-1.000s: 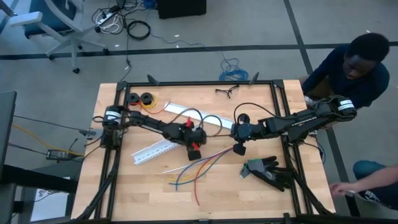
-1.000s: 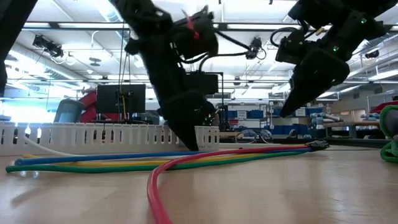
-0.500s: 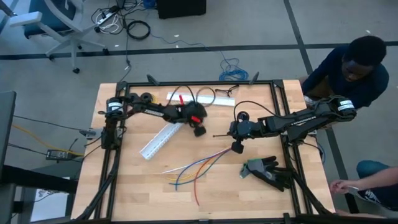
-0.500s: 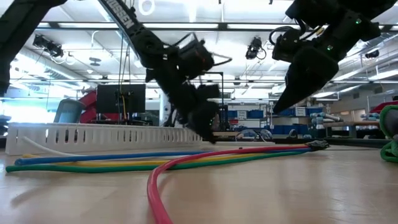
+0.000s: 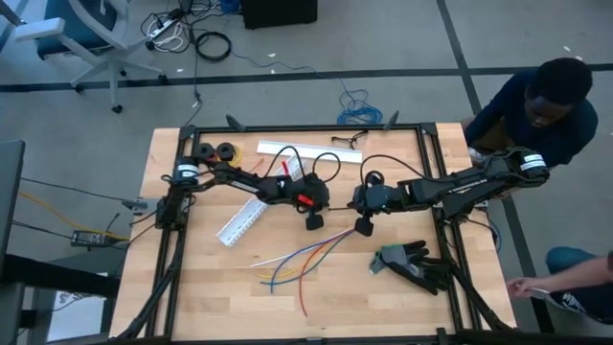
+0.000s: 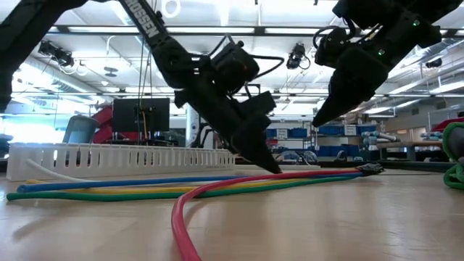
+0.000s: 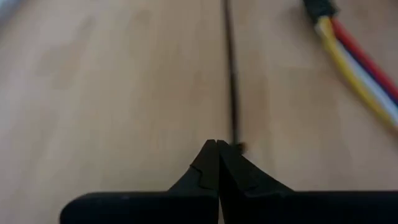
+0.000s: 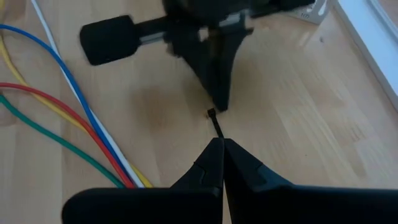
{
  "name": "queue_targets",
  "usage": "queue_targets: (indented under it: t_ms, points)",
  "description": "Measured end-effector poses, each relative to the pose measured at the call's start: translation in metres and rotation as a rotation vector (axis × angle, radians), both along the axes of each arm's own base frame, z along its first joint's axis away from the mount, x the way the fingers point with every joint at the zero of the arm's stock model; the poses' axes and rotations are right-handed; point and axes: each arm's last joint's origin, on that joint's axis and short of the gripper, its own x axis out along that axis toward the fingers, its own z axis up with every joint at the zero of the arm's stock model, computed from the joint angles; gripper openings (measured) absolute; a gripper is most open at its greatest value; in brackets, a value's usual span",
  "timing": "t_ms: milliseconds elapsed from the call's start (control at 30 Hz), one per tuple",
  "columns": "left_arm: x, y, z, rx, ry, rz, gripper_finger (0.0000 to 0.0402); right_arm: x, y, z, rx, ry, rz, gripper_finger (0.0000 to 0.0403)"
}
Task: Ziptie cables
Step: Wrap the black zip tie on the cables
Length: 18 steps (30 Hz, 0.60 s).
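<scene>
The ziptie (image 8: 214, 124) is a thin black strap running between my two grippers. My right gripper (image 8: 222, 142) is shut on one end of it, right of the table's middle (image 5: 351, 203). My left gripper (image 7: 217, 143) is shut, with its tips low over the table (image 6: 274, 169) beside the strap's small-headed free end (image 7: 239, 147). The cables (image 5: 297, 259), blue, red, yellow, green and white, lie loose on the table nearer the near edge (image 6: 181, 185), gathered at one end in a black connector (image 7: 320, 6). No gripper touches them. My right gripper pinches the ziptie between its two fingertips, at the end (image 8: 218, 135) nearest them. The strap sticks straight out ahead of the fingers toward my left gripper. In the low view the fingertips (image 6: 319, 122) stand above the table. My left gripper's shut tips (image 8: 219, 104) stand right at the strap's free end (image 8: 211, 113); whether they touch it I cannot tell.
One white slotted duct (image 5: 241, 220) lies slanted on the table's left half and another (image 5: 306, 151) lies along the far edge. Black spools (image 5: 215, 151) sit at the far left and a black-green glove (image 5: 412, 264) at the near right. A person (image 5: 536, 105) stands beyond the right edge.
My left arm swung toward the far edge, then came back toward the right gripper and lowered its shut tips to the ziptie's free end. The slanted duct turned steeper, and the far duct moved from a slant to lie along the far edge. My right gripper stayed nearly still.
</scene>
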Motion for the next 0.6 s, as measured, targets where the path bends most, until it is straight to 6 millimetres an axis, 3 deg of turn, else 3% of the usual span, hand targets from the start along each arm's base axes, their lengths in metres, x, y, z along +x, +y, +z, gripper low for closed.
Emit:
queue_targets:
  t_ms: [167,433,600]
  points:
    - [0.003,-0.010,-0.006,-0.029,0.006,-0.023,0.0000,0.000,0.000,0.000,0.000,0.002,0.000,0.0000]
    - [-0.011,-0.020,-0.006,-0.025,0.186,-0.033,0.0000,-0.005,-0.001,-0.005,0.018,0.064,-0.025,0.0000]
    - [-0.003,-0.028,0.011,0.002,0.017,-0.077,0.0000,-0.008,-0.001,-0.008,0.039,0.102,-0.051,0.0000]
